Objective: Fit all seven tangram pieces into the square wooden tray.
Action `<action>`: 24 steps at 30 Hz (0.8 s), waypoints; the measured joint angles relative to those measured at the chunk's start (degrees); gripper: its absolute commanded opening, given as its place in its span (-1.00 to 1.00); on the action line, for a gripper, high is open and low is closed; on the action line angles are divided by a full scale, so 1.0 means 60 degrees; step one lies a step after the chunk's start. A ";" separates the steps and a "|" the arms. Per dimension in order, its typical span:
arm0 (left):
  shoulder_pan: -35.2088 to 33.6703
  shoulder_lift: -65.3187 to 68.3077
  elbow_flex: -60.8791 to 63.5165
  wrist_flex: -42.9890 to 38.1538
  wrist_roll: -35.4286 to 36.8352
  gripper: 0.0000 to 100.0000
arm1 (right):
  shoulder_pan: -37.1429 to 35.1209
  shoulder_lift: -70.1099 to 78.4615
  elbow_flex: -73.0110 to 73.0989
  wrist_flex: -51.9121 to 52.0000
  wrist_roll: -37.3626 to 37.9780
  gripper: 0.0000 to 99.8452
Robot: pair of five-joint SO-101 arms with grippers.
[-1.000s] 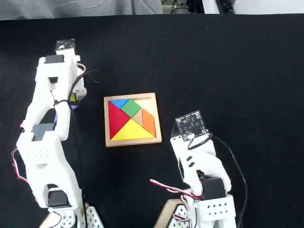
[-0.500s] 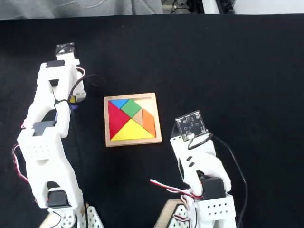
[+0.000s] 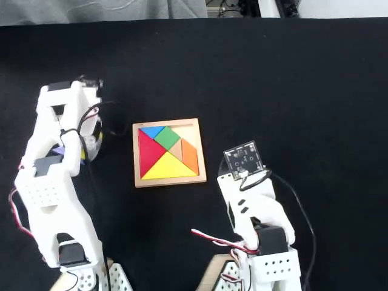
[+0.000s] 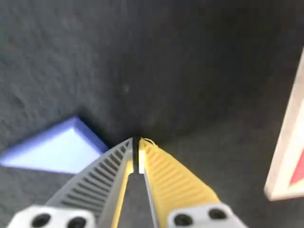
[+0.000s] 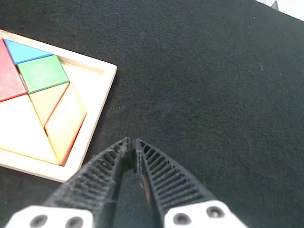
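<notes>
Nearest, the right gripper [image 5: 131, 142] hangs clenched on nothing above the black table [image 3: 291, 91], at about four o'clock from the square wooden tray [image 3: 167, 181]. The tray holds six tangram pieces [image 3: 163, 165], with bare wood at its one o'clock corner. At nine o'clock from it, the left gripper [image 4: 137, 142] is pinched together and empty, just beside the purple triangle [image 4: 57, 149].

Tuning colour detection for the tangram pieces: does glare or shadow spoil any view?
High view: tray evenly lit, piece colours distinct, no glare. Right wrist view: strong light washes the yellow triangle and orange parallelogram pale. Left wrist view: purple piece bright against the dark cloth, no shadow across it.
</notes>
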 measured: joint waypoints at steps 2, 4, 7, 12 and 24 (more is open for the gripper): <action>-0.0161 -0.0293 0.0557 0.0190 -0.0630 -0.94 | 0.0000 0.0000 0.0000 0.0000 0.0000 -0.98; -0.0396 -0.0806 0.1348 0.0264 -0.1201 -0.94 | 0.0000 0.0000 0.0000 0.0000 0.0000 -0.98; -0.0938 -0.1993 0.2608 0.0352 -0.2066 -0.94 | 0.0000 0.0000 0.0000 0.0000 0.0000 -0.98; -0.1875 -0.5216 0.3927 0.0396 -0.2696 -0.94 | 0.0000 0.0000 0.0000 0.0000 0.0000 -0.98; -0.2256 -0.9758 0.5201 -0.0015 0.0850 -0.47 | 0.0000 0.0000 0.0000 0.0088 0.0000 -0.98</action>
